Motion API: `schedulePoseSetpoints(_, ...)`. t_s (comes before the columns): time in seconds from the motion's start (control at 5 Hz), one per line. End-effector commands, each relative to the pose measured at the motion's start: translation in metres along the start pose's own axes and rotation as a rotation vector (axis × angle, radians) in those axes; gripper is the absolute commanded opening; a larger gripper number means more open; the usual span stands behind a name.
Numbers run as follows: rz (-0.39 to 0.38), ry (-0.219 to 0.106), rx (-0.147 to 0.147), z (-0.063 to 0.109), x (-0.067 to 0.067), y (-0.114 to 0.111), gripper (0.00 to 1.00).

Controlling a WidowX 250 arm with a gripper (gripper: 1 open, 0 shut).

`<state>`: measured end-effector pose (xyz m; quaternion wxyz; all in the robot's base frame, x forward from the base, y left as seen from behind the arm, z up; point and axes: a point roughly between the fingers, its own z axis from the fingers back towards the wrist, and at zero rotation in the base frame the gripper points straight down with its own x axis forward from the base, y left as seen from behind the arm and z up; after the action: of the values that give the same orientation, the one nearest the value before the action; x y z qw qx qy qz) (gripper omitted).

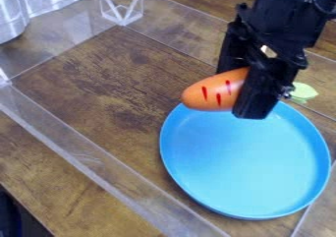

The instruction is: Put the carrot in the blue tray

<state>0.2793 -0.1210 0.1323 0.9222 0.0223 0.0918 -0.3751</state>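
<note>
My black gripper [252, 91] is shut on the carrot [214, 89], a stubby orange toy with dark red stripes. Its orange end sticks out to the left of the fingers, and its pale green leaves [304, 91] show on the right side. The carrot hangs in the air over the far rim of the blue tray [247, 154], a large round shallow plate on the wooden table. The gripper points almost straight down.
A clear plastic wall [79, 143] runs along the front left of the wooden table [92, 84]. A clear triangular stand [125, 5] sits at the back left.
</note>
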Motion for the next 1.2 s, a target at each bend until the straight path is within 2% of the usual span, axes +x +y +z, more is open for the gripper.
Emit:
schedulePoseSetpoints(0.0, -0.004, -0.078, 0.024, 0.019, 0.003, 0.005, 0.00)
schedulePoseSetpoints(0.2, -0.002, -0.078, 0.026, 0.020, 0.001, 0.014, 0.00)
schedulePoseSetpoints(0.4, 0.004, -0.093, 0.031, 0.021, -0.003, 0.026, 0.00)
schedulePoseSetpoints(0.6, 0.011, -0.088, 0.025, 0.015, -0.001, 0.037, 1.00)
schedulePoseSetpoints(1.0, -0.021, -0.088, 0.019, 0.005, 0.005, 0.036, 1.00)
